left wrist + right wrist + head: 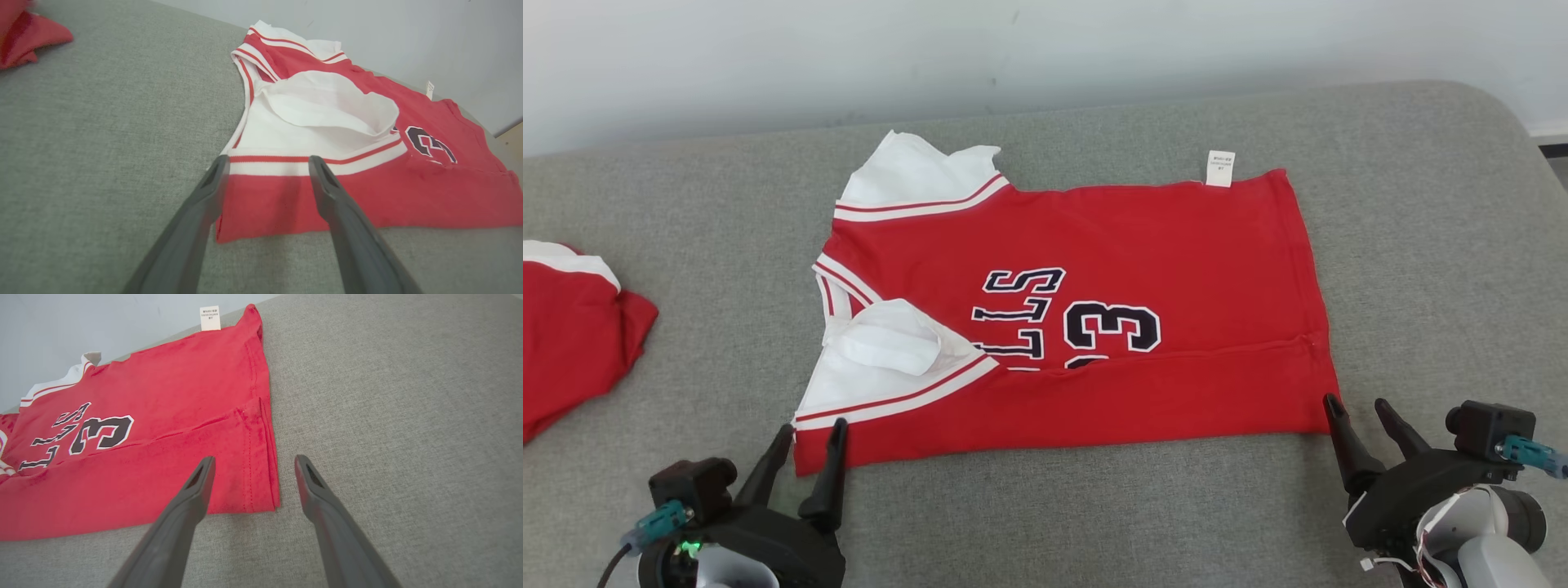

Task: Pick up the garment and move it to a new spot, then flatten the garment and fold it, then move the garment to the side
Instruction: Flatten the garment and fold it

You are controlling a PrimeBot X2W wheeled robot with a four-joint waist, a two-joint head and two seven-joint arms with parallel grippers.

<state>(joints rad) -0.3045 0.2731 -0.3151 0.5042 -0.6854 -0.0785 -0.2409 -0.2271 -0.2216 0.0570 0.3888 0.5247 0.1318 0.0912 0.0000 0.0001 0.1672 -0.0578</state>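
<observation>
Garment [1176,245] matt knit cloth; surface [1421,245] coarse woven fabric (matt).

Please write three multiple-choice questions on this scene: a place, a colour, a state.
1. Where on the red jersey is the small white label? A) far edge, toward the wall B) near edge, toward the robot C) on a sleeve
2. The sleeves are mainly: A) black B) white C) grey
3. The left gripper and right gripper are: A) both shut B) one open, one shut C) both open
Answers: 1 A, the label sticks out past the far edge; 2 B, white cloth with red stripes; 3 C, each pair of fingers stands apart.
</observation>
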